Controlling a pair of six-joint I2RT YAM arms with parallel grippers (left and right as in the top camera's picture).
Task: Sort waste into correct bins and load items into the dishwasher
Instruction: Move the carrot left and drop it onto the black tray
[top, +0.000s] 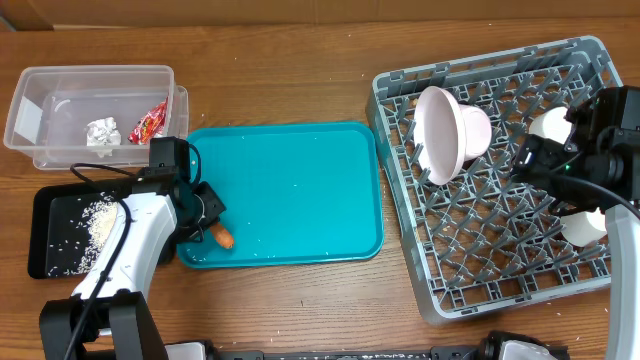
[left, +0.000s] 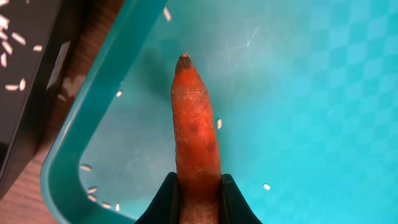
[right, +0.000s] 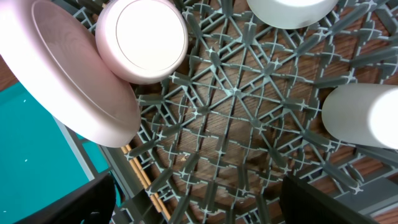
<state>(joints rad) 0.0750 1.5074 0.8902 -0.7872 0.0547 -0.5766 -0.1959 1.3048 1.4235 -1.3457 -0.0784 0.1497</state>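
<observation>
Pinching tapered orange carrot (left: 196, 130), left fingers (left: 163, 200) over teal tray (left: 311, 93), right fingers (right: 81, 202) seemingly spread

On the left: smooth white rounded arm shell (top: 140, 240) crossed by a thin black cable (top: 125, 228), boxy black joint housing (top: 170, 155), matte black base block (top: 95, 325). Tapered black left fingers (left: 165, 200), faintly glossy. On the right: chunky black wrist block (top: 612, 120), thin black right cable (top: 598, 190), white forearm shell (top: 626, 265), flat black right fingers (right: 74, 202).
</observation>
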